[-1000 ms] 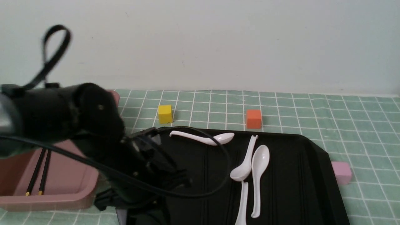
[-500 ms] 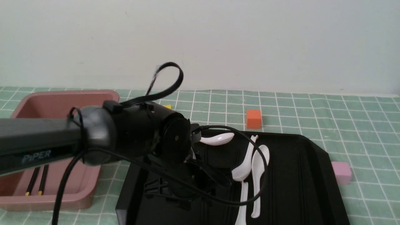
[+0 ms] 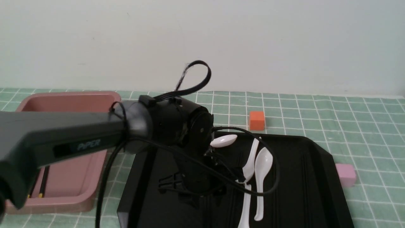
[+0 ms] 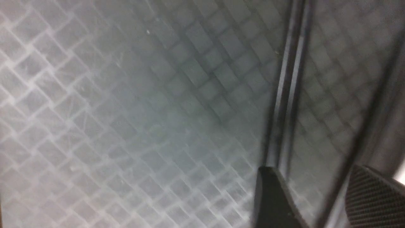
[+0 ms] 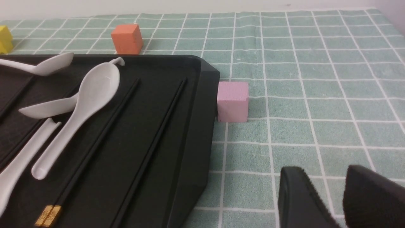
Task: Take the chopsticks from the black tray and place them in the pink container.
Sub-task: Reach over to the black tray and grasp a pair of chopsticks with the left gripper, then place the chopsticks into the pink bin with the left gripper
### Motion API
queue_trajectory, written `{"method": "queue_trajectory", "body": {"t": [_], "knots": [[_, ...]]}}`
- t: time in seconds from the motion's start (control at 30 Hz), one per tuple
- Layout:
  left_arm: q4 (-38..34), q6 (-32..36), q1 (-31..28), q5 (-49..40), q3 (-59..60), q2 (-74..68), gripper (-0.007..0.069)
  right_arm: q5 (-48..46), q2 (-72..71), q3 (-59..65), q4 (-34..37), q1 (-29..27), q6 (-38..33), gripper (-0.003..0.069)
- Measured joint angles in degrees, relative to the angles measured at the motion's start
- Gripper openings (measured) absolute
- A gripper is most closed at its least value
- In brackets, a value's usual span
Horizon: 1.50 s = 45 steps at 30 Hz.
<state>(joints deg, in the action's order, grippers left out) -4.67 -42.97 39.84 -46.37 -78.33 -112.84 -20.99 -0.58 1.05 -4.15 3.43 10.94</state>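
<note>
The black tray (image 3: 300, 177) fills the middle of the table. A pair of chopsticks (image 5: 95, 148) lies lengthwise in it beside the spoons, gold tips toward the near end. Two more chopsticks (image 3: 43, 182) lie in the pink container (image 3: 63, 96) at the left. My left gripper (image 3: 193, 190) hangs low over the tray's left half. Its jaws are open (image 4: 316, 190) above the glossy floor with nothing held. Blurred dark lines run there; I cannot tell groove from stick. My right gripper (image 5: 329, 186) is open over the mat, right of the tray, out of the front view.
Several white soup spoons (image 3: 258, 164) lie in the tray right of my left gripper. A small pink cube (image 5: 232, 101) sits against the tray's right edge. An orange cube (image 3: 257, 120) and a yellow cube (image 5: 4, 42) stand behind the tray.
My left arm has swung right, from beside the pink container to over the tray's left half. The spoons and the right gripper's surroundings look unchanged.
</note>
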Motion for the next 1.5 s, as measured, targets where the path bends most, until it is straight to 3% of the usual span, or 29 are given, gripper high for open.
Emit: {"method": "queue_trajectory", "body": {"t": [0.27, 0.57, 0.87, 1.07, 1.23, 1.37, 1.5], "knots": [[0.74, 0.06, 0.00, -0.57, -0.52, -3.69, 0.0311, 0.00, 0.00, 0.00, 0.00, 0.00, 0.00, 0.0240], [2.05, 1.42, 0.00, -3.23, -1.12, -4.29, 0.0107, 0.00, 0.00, 0.00, 0.00, 0.00, 0.00, 0.0240], [1.43, 1.78, -0.05, -7.01, -0.70, -0.08, 0.0113, 0.00, 0.00, 0.00, 0.00, 0.00, 0.00, 0.0240], [0.61, 6.57, -0.54, -14.27, -1.28, 12.19, 0.0113, 0.00, 0.00, 0.00, 0.00, 0.00, 0.00, 0.0240], [0.67, 13.59, -7.72, -19.10, -2.05, 22.34, 0.0113, 0.00, 0.00, 0.00, 0.00, 0.00, 0.00, 0.0240], [2.97, 21.67, -19.64, -23.76, -2.06, 26.22, 0.0113, 0.00, 0.00, 0.00, 0.00, 0.00, 0.00, 0.0240], [3.95, 25.84, -30.24, -22.58, -1.47, 25.75, 0.0113, 0.00, 0.00, 0.00, 0.00, 0.00, 0.00, 0.0240]]}}
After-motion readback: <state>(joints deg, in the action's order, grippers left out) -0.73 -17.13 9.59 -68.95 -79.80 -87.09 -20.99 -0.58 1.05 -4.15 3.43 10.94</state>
